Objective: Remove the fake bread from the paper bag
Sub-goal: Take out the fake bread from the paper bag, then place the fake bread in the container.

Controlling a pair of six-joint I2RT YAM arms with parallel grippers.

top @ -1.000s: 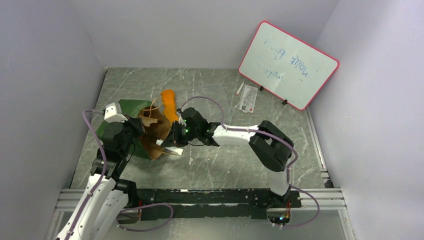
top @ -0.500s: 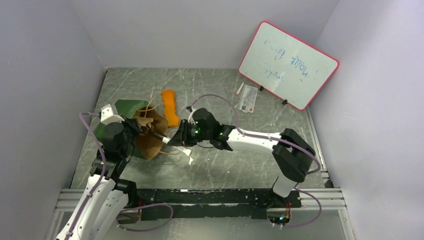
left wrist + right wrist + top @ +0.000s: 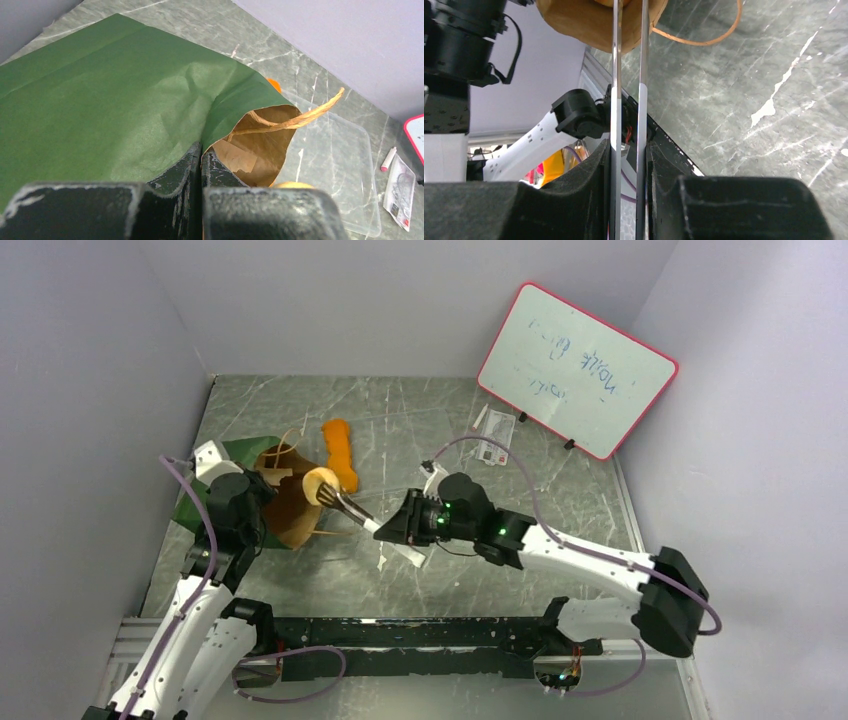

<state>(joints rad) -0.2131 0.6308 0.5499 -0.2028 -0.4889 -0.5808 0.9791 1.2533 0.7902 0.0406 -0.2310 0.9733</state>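
Note:
The dark green paper bag [image 3: 285, 512] lies on its side at the left, its brown mouth facing right. My left gripper [image 3: 262, 496] is shut on the bag's upper edge; in the left wrist view the gripper [image 3: 201, 155] pinches the green paper [image 3: 110, 100] at the mouth. My right gripper [image 3: 405, 528] is shut on metal tongs [image 3: 355, 510], which hold a round tan bun [image 3: 320, 484] just outside the mouth. In the right wrist view the tongs [image 3: 616, 90] run up from the gripper [image 3: 629, 155] to the bun [image 3: 589, 20]. An orange baguette [image 3: 340, 453] lies behind the bag.
A pink-framed whiteboard [image 3: 575, 368] leans at the back right, with a marker and a packet [image 3: 495, 436] in front of it. A clear plastic lid [image 3: 340, 165] lies past the bag mouth. Grey walls close in on the left, back and right.
My right arm drew back to the right, and the tongs pulled the bun out of the bag mouth. The left gripper and the bag shifted slightly left.

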